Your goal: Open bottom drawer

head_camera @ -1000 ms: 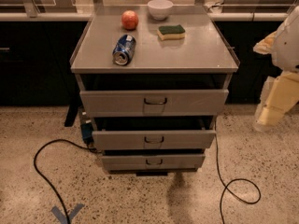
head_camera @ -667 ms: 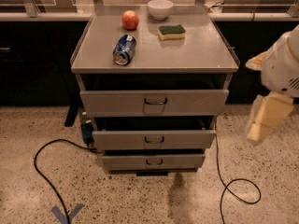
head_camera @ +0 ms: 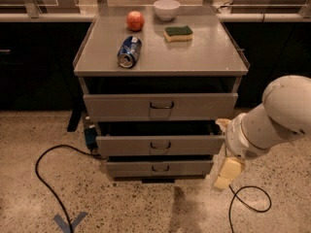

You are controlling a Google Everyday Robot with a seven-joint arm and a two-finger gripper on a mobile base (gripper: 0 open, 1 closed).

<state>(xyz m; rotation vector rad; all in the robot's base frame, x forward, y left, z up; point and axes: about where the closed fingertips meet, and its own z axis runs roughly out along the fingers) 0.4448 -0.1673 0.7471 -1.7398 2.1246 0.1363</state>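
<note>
Gripper (head_camera: 226, 172) swung down-left, now by rt end of bottom drawer (head_camera: 131, 169); fully open.

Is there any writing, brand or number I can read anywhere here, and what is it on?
On the blue can: white lettering, too blurred to read.
On the gripper, low beside the bottom drawer at its right end: no text.
The blue tape mark: arrow-like shape, no words.
</note>
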